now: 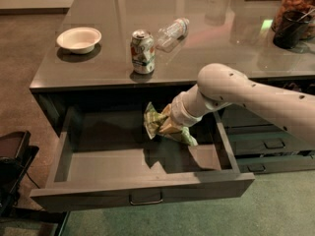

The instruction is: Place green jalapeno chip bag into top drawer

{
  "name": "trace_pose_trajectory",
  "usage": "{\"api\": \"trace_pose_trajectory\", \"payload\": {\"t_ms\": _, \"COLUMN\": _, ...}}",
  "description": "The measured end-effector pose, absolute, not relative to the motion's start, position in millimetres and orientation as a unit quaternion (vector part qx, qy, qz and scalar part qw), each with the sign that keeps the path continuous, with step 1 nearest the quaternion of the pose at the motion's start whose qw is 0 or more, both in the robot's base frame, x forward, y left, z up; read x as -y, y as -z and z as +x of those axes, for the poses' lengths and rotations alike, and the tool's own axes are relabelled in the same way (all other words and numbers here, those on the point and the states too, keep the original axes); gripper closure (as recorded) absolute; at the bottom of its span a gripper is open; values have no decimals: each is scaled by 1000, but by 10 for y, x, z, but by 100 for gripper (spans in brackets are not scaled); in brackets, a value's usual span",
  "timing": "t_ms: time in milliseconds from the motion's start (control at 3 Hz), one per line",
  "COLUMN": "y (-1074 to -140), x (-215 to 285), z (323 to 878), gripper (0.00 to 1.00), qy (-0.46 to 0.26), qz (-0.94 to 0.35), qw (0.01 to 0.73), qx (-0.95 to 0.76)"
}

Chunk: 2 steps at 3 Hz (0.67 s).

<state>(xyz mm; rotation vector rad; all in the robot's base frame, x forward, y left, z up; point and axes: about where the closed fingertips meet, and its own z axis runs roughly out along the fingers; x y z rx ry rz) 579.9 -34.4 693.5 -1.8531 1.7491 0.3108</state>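
Note:
The top drawer (142, 191) is pulled wide open below the counter, its grey front with a small metal bar handle facing me. My gripper (165, 124) reaches into it from the right and is shut on the green jalapeno chip bag (153, 119), a crumpled light-green foil bag. The bag hangs inside the drawer space, above the drawer floor, toward the back right. The white arm hides most of the gripper's own fingers and part of the bag.
On the counter (98, 70) stand a white bowl (78, 38), a soda can (142, 51) and a clear plastic bottle (172, 31) lying on its side. Narrower closed drawers (270, 144) are at the right. A dark object (12, 171) stands at the left floor.

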Motion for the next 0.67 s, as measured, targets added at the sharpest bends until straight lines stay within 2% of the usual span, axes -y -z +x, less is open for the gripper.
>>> {"api": "trace_pose_trajectory", "payload": {"t_ms": 333, "y": -6631, "x": 234, "z": 5847, "gripper": 100, "qy": -139, "qz": -688, "qw": 278, "qx": -655}}
{"api": "trace_pose_trajectory", "payload": {"t_ms": 667, "y": -6567, "x": 218, "z": 5849, "gripper": 86, "qy": -144, "qz": -687, "qw": 276, "qx": -656}}
